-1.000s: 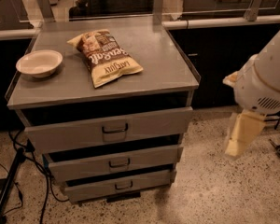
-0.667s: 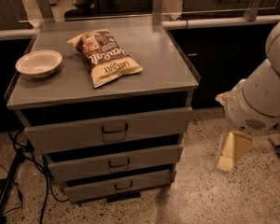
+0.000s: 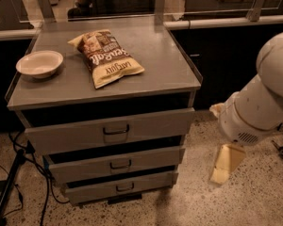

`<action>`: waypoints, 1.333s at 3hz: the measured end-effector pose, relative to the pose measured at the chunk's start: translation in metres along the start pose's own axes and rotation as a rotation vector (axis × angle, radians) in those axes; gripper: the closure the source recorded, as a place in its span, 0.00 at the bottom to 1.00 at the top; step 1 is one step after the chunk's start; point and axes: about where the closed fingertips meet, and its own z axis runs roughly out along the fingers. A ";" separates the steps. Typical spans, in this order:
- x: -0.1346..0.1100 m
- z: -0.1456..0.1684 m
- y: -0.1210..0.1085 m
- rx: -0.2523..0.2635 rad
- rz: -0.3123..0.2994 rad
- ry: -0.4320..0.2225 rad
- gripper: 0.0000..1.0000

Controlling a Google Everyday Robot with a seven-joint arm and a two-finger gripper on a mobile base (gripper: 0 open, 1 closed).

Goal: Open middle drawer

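Observation:
The middle drawer [image 3: 146,160] is a low, wide grey front with a small dark loop handle [image 3: 120,164], in a grey metal cabinet [image 3: 179,86]. Its front sits close under the taller top drawer [image 3: 75,135] and above the lowest drawer [image 3: 151,182]. It looks pushed in. My gripper [image 3: 225,165] hangs pale below the white arm [image 3: 259,107], to the right of the cabinet. It is well above the floor, at about the middle drawer's height and apart from it.
A white bowl [image 3: 39,63] and a chip bag [image 3: 107,55] lie on the cabinet top. Dark cables and a black leg [image 3: 9,182] lie at the lower left. Counters with a rail [image 3: 226,21] stand behind. Speckled floor [image 3: 254,201] lies to the right.
The arm has swung lower and leftward, bringing the gripper nearer the cabinet's right side. The drawers, bowl and bag have not moved.

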 end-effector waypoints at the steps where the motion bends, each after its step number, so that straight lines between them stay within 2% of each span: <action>1: -0.012 0.042 0.019 -0.025 -0.036 -0.014 0.00; 2: -0.021 0.078 0.026 -0.051 -0.049 -0.039 0.00; 3: -0.031 0.110 0.035 -0.102 -0.047 -0.042 0.00; 4: -0.031 0.111 0.035 -0.105 -0.045 -0.042 0.00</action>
